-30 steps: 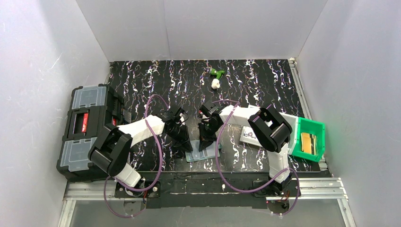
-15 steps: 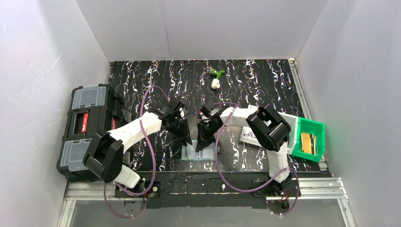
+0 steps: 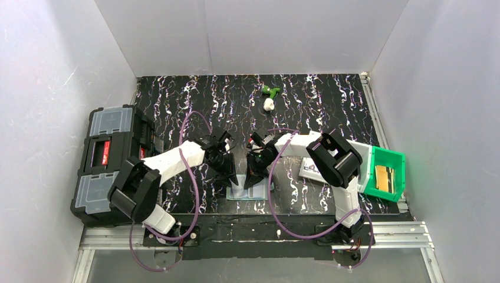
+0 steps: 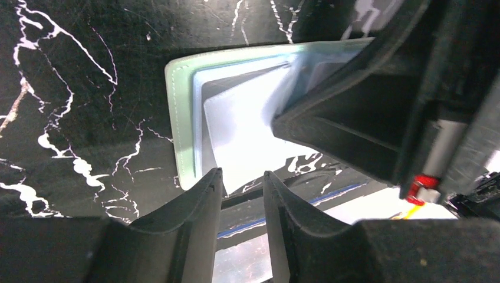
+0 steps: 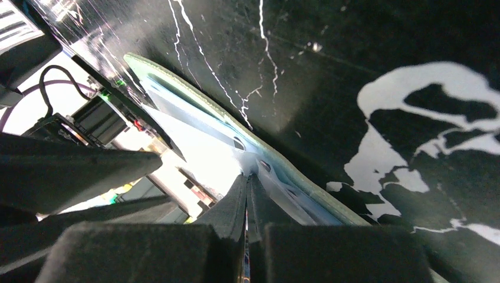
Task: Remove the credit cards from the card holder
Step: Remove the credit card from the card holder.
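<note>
The grey-green card holder (image 3: 246, 192) lies open and flat near the table's front edge, between both grippers. In the left wrist view its pale green rim (image 4: 180, 124) frames a thin white sheet that lifts out of it. My left gripper (image 3: 232, 175) hovers at the holder's left end with a narrow gap between its fingers (image 4: 200, 206) and nothing in the gap. My right gripper (image 3: 255, 175) is shut, and its tips (image 5: 246, 180) press on the holder's inner pocket (image 5: 283, 177). I cannot tell whether they pinch a card.
A big black toolbox (image 3: 109, 162) stands at the left. A green plastic bin (image 3: 386, 174) and a white tray (image 3: 311, 171) sit at the right, behind the right arm. A small green and white object (image 3: 269, 96) lies at the back. The metal rail (image 3: 259, 234) runs along the front.
My left gripper has stayed at the holder's left end. The holder has shifted slightly left and squared up. The right gripper has stayed on it.
</note>
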You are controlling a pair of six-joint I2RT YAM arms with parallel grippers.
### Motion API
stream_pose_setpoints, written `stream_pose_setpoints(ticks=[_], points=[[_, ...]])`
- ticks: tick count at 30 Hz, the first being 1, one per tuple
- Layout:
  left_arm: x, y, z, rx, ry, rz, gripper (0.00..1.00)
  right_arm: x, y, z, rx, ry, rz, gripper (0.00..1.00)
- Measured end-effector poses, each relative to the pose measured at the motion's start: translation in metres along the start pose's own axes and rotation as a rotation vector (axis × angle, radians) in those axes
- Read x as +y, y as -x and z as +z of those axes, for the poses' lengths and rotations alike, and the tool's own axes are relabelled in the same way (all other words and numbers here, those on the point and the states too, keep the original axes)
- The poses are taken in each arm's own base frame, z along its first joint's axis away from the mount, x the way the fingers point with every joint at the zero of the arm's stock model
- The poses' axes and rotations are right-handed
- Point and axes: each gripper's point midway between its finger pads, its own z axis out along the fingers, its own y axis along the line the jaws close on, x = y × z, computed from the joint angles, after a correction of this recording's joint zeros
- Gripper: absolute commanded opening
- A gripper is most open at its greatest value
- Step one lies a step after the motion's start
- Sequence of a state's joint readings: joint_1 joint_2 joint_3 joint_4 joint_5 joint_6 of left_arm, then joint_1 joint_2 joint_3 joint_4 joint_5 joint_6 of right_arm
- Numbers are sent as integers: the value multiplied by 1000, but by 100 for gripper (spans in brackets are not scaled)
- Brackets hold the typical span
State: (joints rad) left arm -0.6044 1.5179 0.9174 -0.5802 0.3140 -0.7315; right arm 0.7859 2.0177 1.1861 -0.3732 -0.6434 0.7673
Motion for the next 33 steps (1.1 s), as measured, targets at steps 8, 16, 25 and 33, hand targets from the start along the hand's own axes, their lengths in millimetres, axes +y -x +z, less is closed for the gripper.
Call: stream_pose_setpoints(ticks=[8, 16, 25, 33], points=[[9, -7, 21, 43, 4, -29, 32, 1, 0, 0, 2, 8, 3, 1], [5, -7, 24, 51, -17, -43, 32, 0, 0, 0, 3, 8, 4, 1], [1, -6, 27, 47, -44, -72, 5, 0, 0, 0, 3, 8, 3, 1], [0, -2, 28, 27, -42, -88, 0, 2, 3, -3, -16, -27, -15, 15]])
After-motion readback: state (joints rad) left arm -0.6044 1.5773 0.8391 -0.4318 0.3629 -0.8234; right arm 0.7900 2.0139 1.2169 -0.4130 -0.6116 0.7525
